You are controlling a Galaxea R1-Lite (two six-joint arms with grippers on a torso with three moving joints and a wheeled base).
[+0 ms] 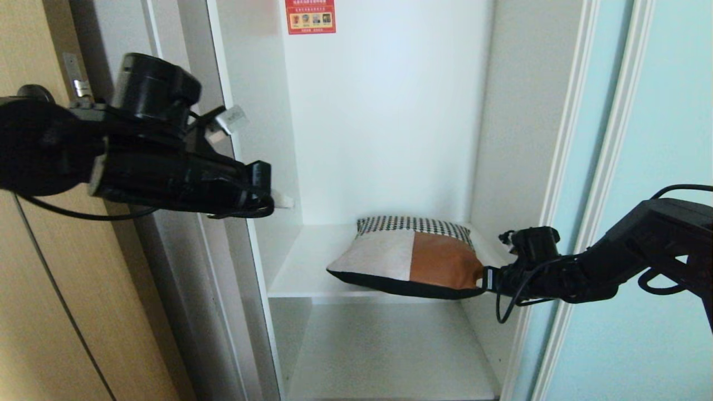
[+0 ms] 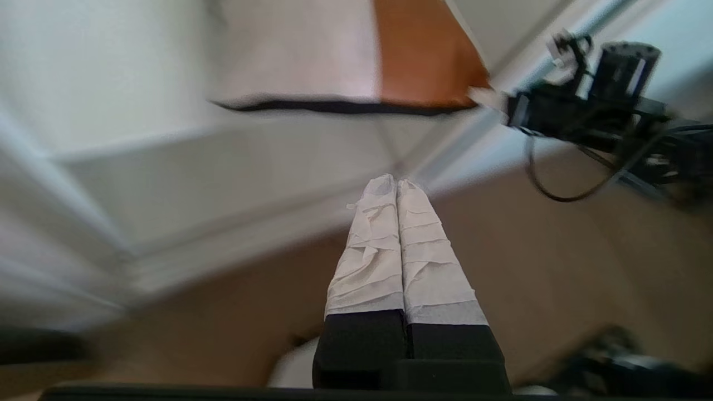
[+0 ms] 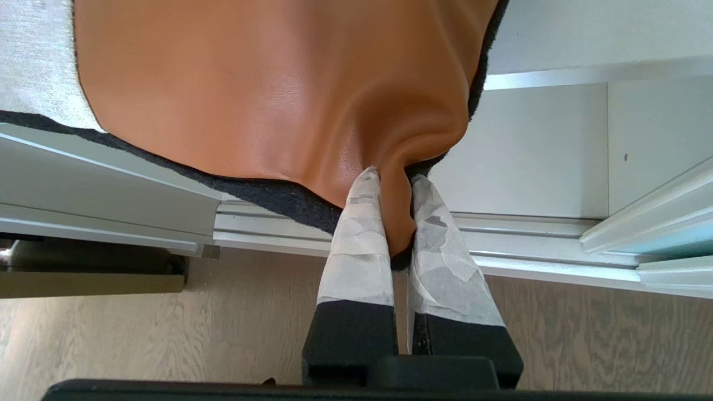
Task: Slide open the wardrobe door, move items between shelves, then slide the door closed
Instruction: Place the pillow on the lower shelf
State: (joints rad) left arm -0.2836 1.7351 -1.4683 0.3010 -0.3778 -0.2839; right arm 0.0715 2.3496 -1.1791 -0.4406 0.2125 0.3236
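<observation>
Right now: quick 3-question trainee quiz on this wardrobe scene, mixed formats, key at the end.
1. True or false: the right gripper is shut on the cushion.
2. The cushion rests on: A) the upper shelf B) the lower shelf C) the floor.
3. Fill in: the left gripper is shut and holds ____.

Key: 1 true; 2 A; 3 nothing.

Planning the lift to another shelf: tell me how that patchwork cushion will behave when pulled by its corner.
The cushion is probably soft and floppy: its tan corner puckers where the right gripper pinches it. It looks plump, so likely light for its size. Held by one corner, it will probably sag and swing; the smooth tan panel may slip.
</observation>
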